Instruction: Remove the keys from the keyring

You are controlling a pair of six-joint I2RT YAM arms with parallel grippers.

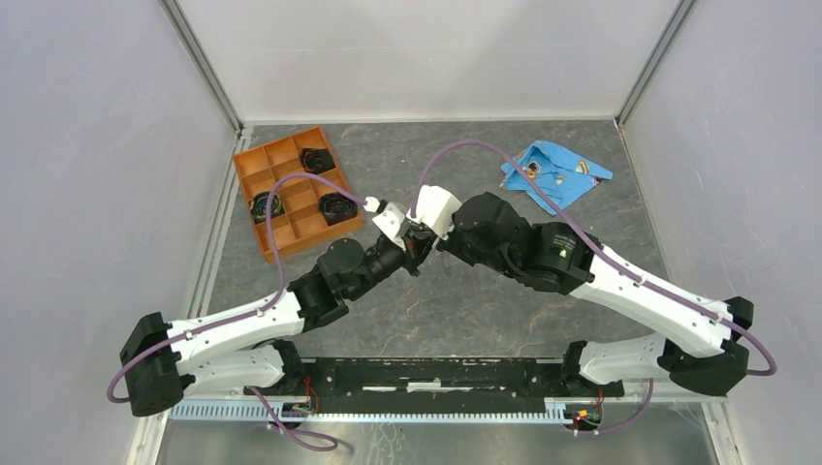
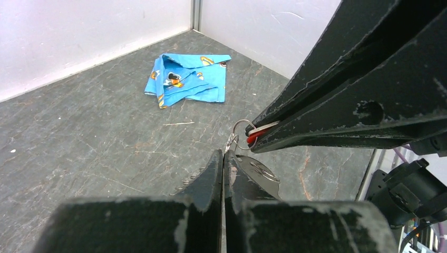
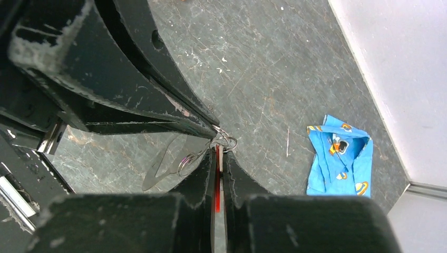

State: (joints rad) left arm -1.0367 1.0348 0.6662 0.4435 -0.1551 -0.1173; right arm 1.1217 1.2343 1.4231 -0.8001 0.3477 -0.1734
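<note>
My right hand (image 3: 219,154) is clamped on the tiny red-headed key (image 2: 253,136), my left hand (image 2: 224,154) pinched shut on the thin silvery wire keyring (image 2: 236,126); a crooked pull could slip either.

the keyring (image 2: 237,125) is shiny metal, the key (image 2: 254,135) glossy red plastic, the jaws scuffed matt black.

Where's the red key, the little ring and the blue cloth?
red key (image 3: 217,182): right wrist view, on the middle of its red strip.
keyring (image 2: 238,123): left wrist view, on the wire's upper left curve.
blue cloth (image 2: 190,79): left wrist view, on its middle.
</note>
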